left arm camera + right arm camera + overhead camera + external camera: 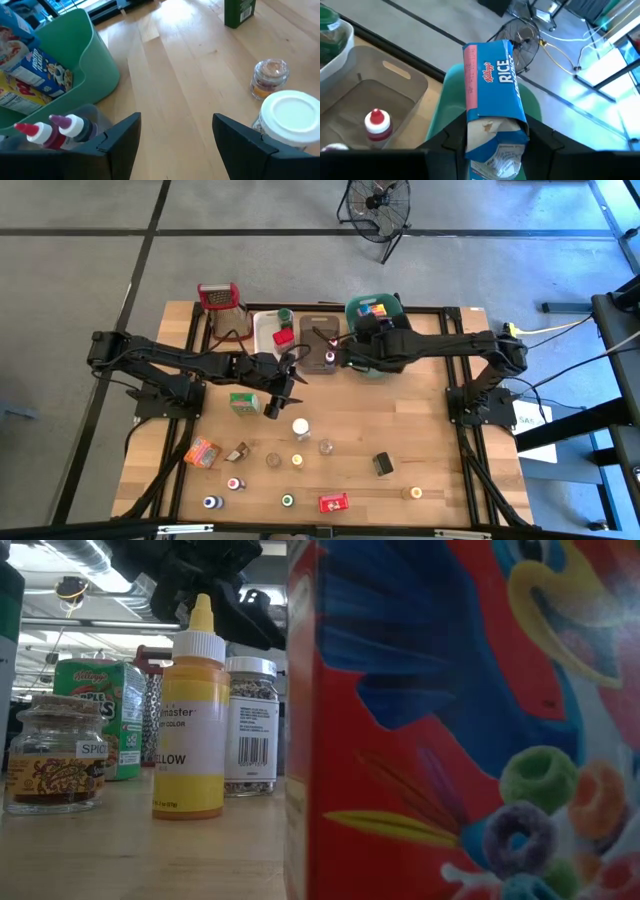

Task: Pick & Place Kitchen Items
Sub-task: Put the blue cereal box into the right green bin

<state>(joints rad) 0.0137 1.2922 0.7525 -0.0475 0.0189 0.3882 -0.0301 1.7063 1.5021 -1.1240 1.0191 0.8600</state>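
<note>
The right claw (492, 145), clamped on 1 blue cardboard Rice Krispies box (492, 90) standing upright between its fingers, hovers directly above the teal plastic bin (447, 102).

Blue Rice cereal box (492, 95) stands upright, seemingly clamped, above the teal bin (447, 100).

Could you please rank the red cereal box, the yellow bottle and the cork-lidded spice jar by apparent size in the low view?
1. Red cereal box, though it is nearest the camera.
2. Yellow bottle.
3. Spice jar.
</note>
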